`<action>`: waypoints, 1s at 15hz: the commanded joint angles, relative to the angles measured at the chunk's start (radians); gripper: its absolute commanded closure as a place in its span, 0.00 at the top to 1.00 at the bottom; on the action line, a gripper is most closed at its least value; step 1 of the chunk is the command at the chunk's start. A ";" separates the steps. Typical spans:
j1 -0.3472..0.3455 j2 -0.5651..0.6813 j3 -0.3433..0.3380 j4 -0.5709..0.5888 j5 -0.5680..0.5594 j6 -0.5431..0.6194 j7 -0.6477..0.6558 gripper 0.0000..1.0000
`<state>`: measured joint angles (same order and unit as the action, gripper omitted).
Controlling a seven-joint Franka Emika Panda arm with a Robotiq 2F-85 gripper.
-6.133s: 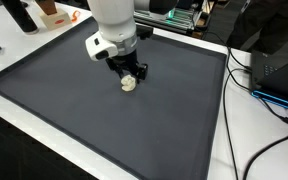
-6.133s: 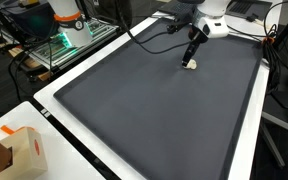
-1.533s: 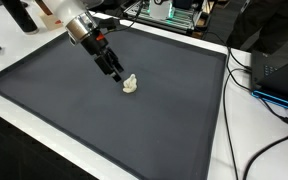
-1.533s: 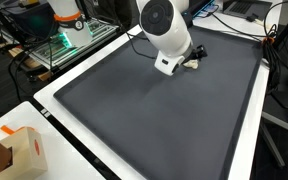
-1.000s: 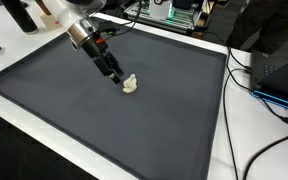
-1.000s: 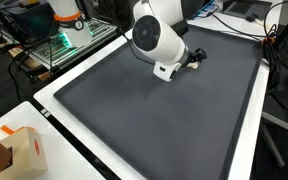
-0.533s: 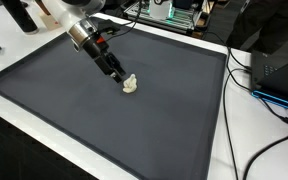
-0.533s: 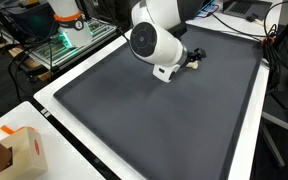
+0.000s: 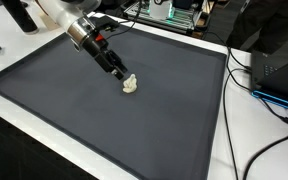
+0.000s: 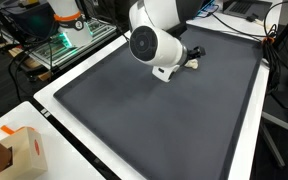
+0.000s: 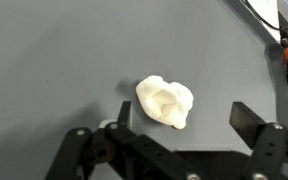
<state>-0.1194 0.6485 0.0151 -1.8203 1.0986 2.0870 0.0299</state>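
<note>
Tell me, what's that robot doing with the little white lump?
A robot arm is leaning low over a small white lump that lies on a big dark mat. Its fingers are wide open and right next to the lump, but they are not gripping it. The lump rests on the mat by itself.

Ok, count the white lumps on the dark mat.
1. The white lump lies on the dark mat, close by the open pincer. Nothing else like it shows, though the arm covers part of the mat.
</note>
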 commanded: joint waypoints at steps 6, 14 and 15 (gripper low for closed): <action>0.094 0.024 -0.058 0.113 -0.249 -0.032 0.183 1.00; 0.183 0.068 -0.046 0.297 -0.655 -0.131 0.344 1.00; 0.195 0.080 -0.041 0.326 -0.709 -0.149 0.360 1.00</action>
<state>0.0385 0.6754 -0.0200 -1.5953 0.5293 2.0040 0.3307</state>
